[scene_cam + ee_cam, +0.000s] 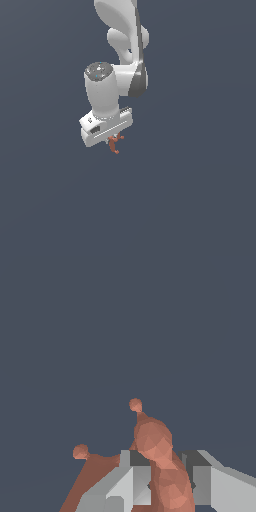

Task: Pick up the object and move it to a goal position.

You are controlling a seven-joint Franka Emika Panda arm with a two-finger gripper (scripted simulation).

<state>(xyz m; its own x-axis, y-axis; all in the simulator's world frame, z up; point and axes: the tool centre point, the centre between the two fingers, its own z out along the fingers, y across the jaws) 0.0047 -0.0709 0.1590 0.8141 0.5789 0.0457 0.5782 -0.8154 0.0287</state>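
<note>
The object (114, 144) is a small reddish-brown figure-like piece with short stubby protrusions. In the exterior view it sticks out from under the white gripper (114, 138) near the picture's middle. In the wrist view the object (157, 451) sits between the two grey fingers (135, 476), which press on it from both sides. One knobbed limb (135, 405) and another (80, 451) stick out past the fingertips. The gripper (165, 476) is shut on the object. The fingers themselves are mostly hidden by the hand in the exterior view.
The white arm (122, 45) reaches down from the top of the exterior view. A plain dark grey-blue surface (200, 200) fills the background in both views. No goal marker shows.
</note>
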